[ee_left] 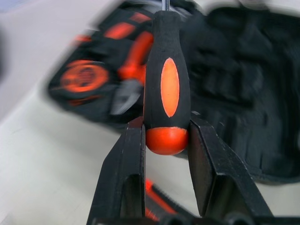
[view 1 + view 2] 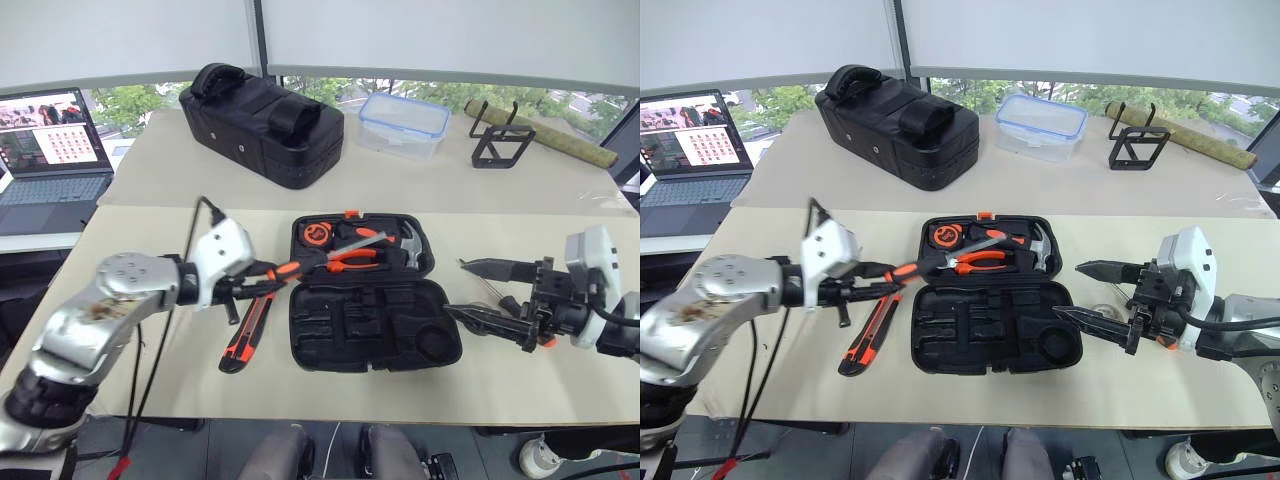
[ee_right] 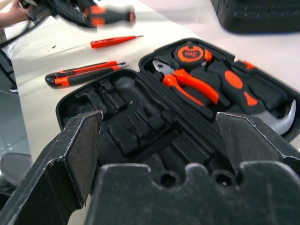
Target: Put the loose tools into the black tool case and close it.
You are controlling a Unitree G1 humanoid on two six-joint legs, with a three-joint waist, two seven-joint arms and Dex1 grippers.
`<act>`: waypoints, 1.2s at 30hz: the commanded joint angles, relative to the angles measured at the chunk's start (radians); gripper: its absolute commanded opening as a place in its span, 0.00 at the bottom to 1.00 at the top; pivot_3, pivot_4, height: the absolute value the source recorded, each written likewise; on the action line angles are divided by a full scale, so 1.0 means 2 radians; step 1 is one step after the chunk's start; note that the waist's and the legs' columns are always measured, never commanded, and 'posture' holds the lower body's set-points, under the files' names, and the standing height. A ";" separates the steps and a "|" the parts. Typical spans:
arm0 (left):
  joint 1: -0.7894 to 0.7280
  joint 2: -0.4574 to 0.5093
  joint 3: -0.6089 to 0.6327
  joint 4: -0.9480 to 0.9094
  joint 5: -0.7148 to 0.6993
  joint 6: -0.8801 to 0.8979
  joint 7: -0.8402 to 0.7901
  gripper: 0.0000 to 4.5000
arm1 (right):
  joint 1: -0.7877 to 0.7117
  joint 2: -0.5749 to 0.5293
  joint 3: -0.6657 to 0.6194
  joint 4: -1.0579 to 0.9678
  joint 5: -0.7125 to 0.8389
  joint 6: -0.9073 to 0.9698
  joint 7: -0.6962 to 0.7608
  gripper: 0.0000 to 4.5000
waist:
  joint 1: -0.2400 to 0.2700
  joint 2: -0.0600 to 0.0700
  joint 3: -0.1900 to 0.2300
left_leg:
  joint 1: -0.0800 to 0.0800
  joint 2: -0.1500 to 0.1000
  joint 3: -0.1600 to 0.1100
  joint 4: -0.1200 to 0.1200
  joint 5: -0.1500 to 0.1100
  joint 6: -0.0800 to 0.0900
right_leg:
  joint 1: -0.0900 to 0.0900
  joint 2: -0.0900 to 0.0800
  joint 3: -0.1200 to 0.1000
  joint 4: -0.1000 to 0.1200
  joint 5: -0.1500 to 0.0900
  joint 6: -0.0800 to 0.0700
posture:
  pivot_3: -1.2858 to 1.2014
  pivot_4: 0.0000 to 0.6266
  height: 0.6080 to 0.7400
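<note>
- Between the fingers of the left end effector point(image 1: 165, 140), a black-and-orange screwdriver point(image 1: 165, 79) is pinched by the rounded butt of its handle only, its shaft pointing toward the black tool case point(image 2: 372, 322).
- The hold sits at the very end of the handle, so the tool can pivot or slip out when the arm swings over the case; a drop would likely land it on the surface point(image 2: 150, 350) or on top of the tools already stowed.
- The moulded recesses in the near half of the case are narrow, so a tilted screwdriver may ride on the ridges instead of seating, which would later stop the lid from shutting.
- Just beside the left end effector, the utility knife point(image 2: 248, 335) lies on the surface close to the case's left edge; a low sweep could knock it.
- The small orange tester screwdriver point(image 3: 115, 41) lies further out on the surface, still loose.
- The right end effector point(image 2: 495, 300) hangs with its fingers spread wide and empty at the case's right side, close enough to bump the near half if it drifts inward.
- The far half of the case holds orange pliers point(image 2: 350, 255), a hammer point(image 2: 405, 245) and a tape measure point(image 2: 316, 235).
- Well behind stand a padded black bag point(image 2: 262, 122), a clear plastic box point(image 2: 404, 124), a wire stand point(image 2: 500, 140) and a laptop point(image 2: 50, 160), none in the way.
</note>
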 commanded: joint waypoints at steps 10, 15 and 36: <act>-0.103 -0.096 -0.092 0.176 0.127 -0.133 -0.083 0.17 | 0.013 0.009 -0.021 -0.035 -0.012 -0.006 -0.022 1.00 | -0.001 0.000 0.000 | -0.004 0.000 0.000 0.001 0.003 0.005 | -0.004 0.000 0.000 0.002 0.000 0.000 | 0.52 0.24 0.86; -0.113 -0.113 -0.090 0.195 0.138 -0.129 -0.095 0.17 | 0.023 0.017 -0.027 -0.050 -0.005 -0.001 -0.037 1.00 | 0.000 0.000 0.000 | -0.004 0.000 0.000 0.003 0.003 0.005 | -0.003 0.000 0.000 0.002 0.000 0.000 | 0.52 0.24 0.86; -0.161 -0.151 -0.058 0.160 0.096 -0.034 -0.109 0.41 | 0.029 0.023 -0.028 -0.060 0.006 -0.006 -0.055 1.00 | 0.000 0.000 0.000 | -0.006 0.000 0.000 0.006 0.003 0.005 | -0.004 0.001 0.000 0.003 0.000 0.000 | 0.52 0.24 0.86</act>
